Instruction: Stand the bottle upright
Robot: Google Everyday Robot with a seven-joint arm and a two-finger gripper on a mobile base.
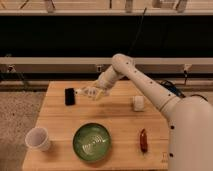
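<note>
The bottle [97, 93] is small and whitish with a yellowish part. It lies roughly sideways in my gripper [90, 92], over the back left part of the wooden table [120, 125] and just right of a black flat object [70, 96]. The gripper looks shut on the bottle, holding it well above the table top. My arm [142, 82] reaches in from the right. Much of the bottle is hidden by the fingers.
A short white cylinder [138, 103] stands at the back right of the table. A green bowl [92, 141] sits at front centre, a white cup [38, 138] at front left, and a red object [143, 140] at front right. A dark wall with rails runs behind.
</note>
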